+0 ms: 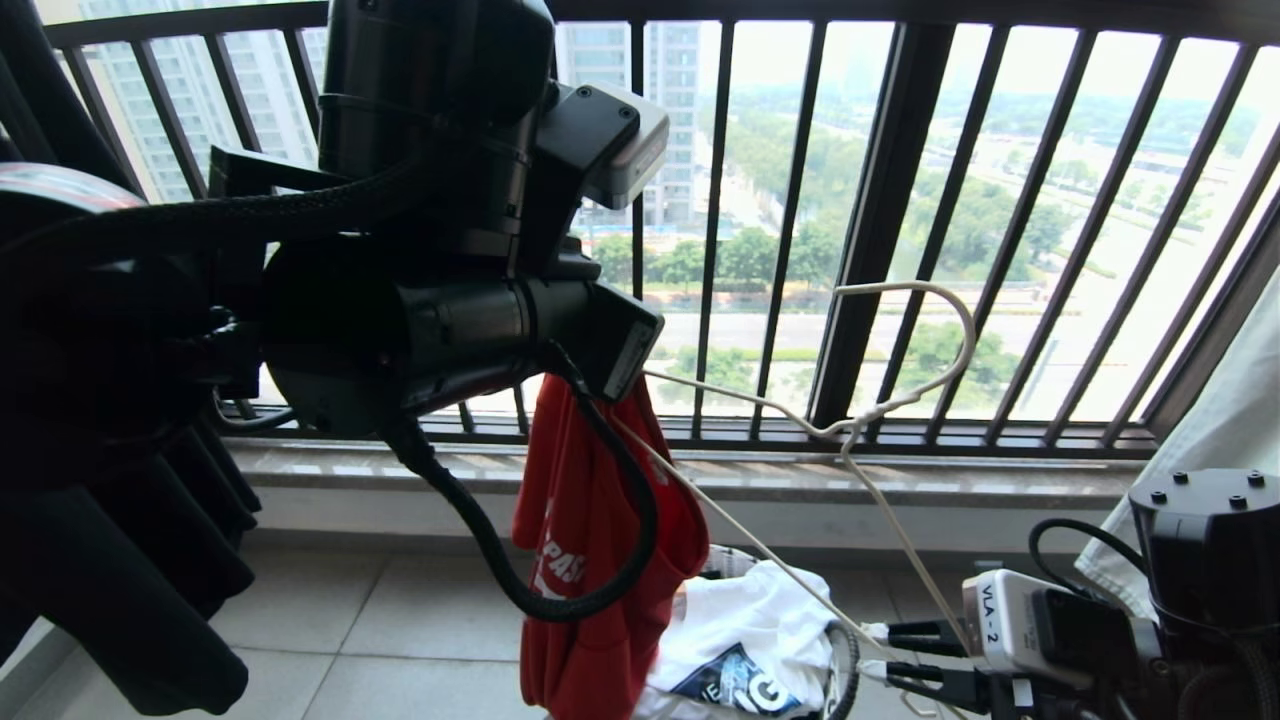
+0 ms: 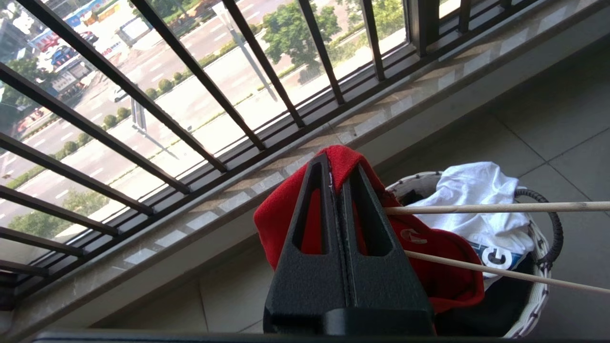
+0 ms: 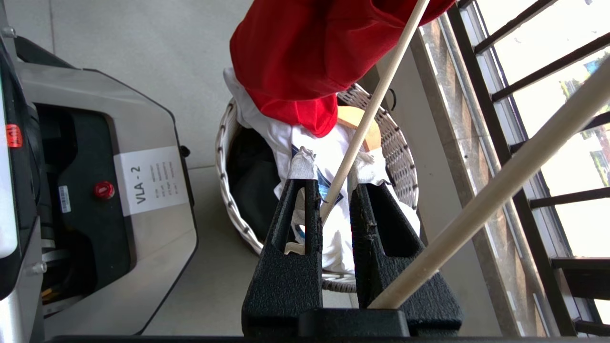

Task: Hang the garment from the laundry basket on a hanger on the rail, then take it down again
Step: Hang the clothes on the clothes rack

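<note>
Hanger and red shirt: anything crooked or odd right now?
Yes. The wire hanger is tilted steeply, held at one end by the right gripper, hook on nothing. The red T-shirt hangs bunched from the shut left gripper above the laundry basket, not spread on the hanger.

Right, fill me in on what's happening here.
The left claw is shut on the red short-sleeved T-shirt, holding it up above the small round white woven laundry basket, where a white printed garment lies. The right claw grips the thin whitish wire hanger by one of its rods, and the hanger's far arm reaches into the shirt. The shirt is only partly on the hanger.
</note>
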Robot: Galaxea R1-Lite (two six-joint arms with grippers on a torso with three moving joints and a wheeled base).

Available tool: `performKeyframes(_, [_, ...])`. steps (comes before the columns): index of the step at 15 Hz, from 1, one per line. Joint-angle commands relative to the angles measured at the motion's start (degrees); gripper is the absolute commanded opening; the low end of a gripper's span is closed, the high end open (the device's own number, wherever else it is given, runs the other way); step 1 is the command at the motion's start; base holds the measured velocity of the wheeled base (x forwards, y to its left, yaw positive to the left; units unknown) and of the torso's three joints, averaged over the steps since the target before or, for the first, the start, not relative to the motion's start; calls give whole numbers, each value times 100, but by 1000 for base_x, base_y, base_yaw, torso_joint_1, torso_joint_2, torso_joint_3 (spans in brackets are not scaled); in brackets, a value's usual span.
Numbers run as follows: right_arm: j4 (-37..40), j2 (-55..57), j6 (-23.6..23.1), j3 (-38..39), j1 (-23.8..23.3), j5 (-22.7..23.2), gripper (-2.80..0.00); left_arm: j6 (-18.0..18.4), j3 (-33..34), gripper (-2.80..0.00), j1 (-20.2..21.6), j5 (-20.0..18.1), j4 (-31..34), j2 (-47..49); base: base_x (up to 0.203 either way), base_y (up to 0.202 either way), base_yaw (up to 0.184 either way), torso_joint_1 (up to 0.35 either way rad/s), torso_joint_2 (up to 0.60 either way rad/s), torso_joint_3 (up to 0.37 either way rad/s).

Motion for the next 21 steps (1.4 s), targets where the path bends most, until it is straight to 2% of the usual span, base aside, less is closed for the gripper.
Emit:
performKeyframes(1, [-15,3,-24,36,145,21,-280,13,-233,-280,70,23,-91,235,0,0,0,0,0,0])
performKeyframes(5, [-6,47,-9,84,337,2,-280,-79,-623,-280,110,14,-99,447,0,0,0,0,0,0])
performKeyframes(9, [-24,47,35,31,315,10,-280,-641,-501,-280,-374,5,-36,394,0,0,0,0,0,0])
performKeyframes(14, [-24,28,66,-90,20,29,-280,-834,-224,-280,-915,-6,-32,313,0,0,0,0,0,0])
performKeyframes(16, [-32,-5,331,-134,-25,69,-280,-977,-178,-280,-1109,-14,-32,323,0,0,0,0,0,0])
performKeyframes(19, [-33,-23,430,-175,-34,179,-280,-979,-179,-280,-1250,-16,-32,334,0,0,0,0,0,0])
performKeyframes(21, [-40,-23,673,-215,-43,266,-280,-979,-136,-280,-1307,-22,-32,291,0,0,0,0,0,0])
